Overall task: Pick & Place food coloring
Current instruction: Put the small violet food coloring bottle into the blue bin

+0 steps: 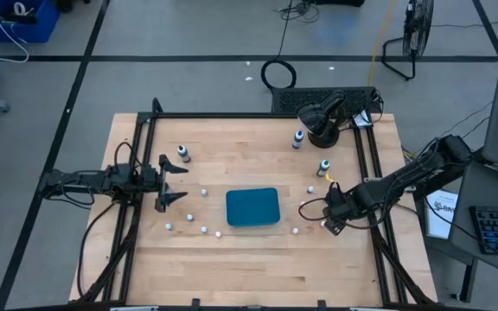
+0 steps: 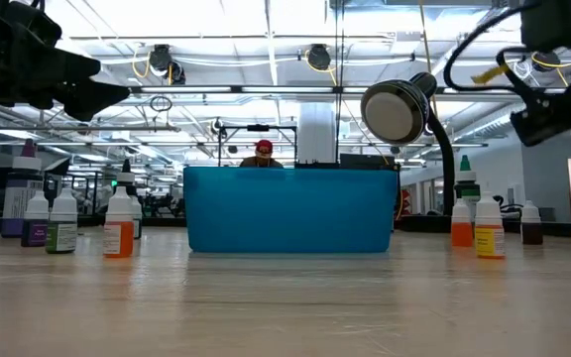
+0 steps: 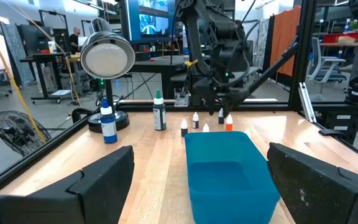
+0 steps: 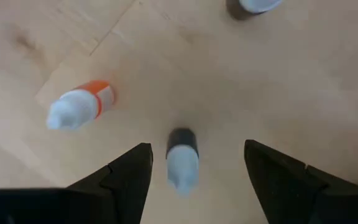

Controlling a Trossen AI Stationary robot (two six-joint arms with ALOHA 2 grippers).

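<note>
Small white-capped dropper bottles stand on their bases around the teal tray [image 1: 252, 207], among them one [image 1: 204, 192] on its left and one [image 1: 310, 190] on its right. Three taller bottles [image 1: 182, 154] [image 1: 298, 138] [image 1: 323, 167] stand farther back. My right gripper [image 4: 194, 177] is open and points down right of the tray. A dark-labelled small bottle [image 4: 182, 157] stands between its fingers, untouched, and an orange-labelled one [image 4: 79, 107] stands beside it. My left gripper [image 1: 173, 184] is open and held level left of the tray, touching nothing.
A black round lamp-like object with a cable [image 1: 322, 121] sits at the table's far right corner. A black frame rail [image 1: 258, 115] runs along the table's edges. Bare wood lies in front of the tray toward the near edge. A person [image 2: 263, 152] sits in the room beyond.
</note>
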